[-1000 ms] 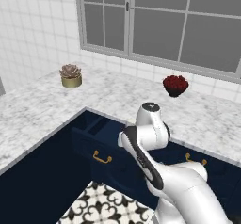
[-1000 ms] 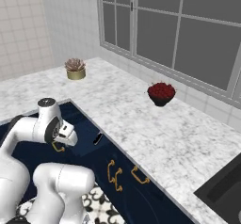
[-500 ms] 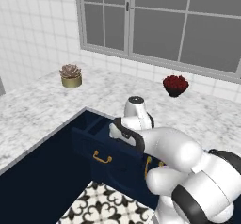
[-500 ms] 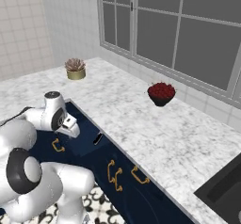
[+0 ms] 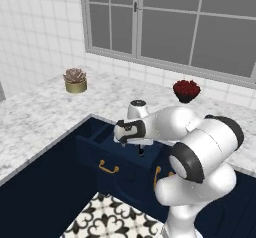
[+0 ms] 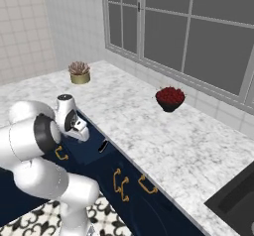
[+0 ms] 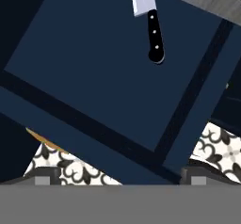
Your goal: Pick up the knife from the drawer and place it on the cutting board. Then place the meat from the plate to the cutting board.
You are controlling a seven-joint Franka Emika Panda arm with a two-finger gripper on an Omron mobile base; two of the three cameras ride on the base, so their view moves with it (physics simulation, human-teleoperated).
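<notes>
The two-finger gripper (image 7: pixel 115 173) is held above the open drawer, pointing down into it; its dark tips are seen far apart at the bottom corners of the hand view, so the jaws are judged spread, with nothing between them. Below it lies the wide, shallow dark navy drawer (image 7: pixel 94 63), pulled out from under the worktop edge, its floor bare but for one thing; a curved brass handle (image 5: pixel 108 168) is seen on its front. The small kitchen knife with a broad silver blade and black riveted handle (image 7: pixel 151 28) lies flat at the back of the drawer, near the marble worktop (image 6: pixel 163 136); its blade runs under the worktop lip, and its handle end points out toward the drawer front. In the right base view the knife (image 6: pixel 103 145) is seen as a dark sliver just beside the worktop edge.

The knife is judged stiff, light and thin; lying flat, it offers little height to pinch. The handle is the sensible place for a hold, taken across its width; the blade is judged smooth and likely to slip.

On the worktop a dark bowl of red fruit (image 6: pixel 169 98) and a small potted succulent (image 6: pixel 79 72) are seen, well apart.
</notes>
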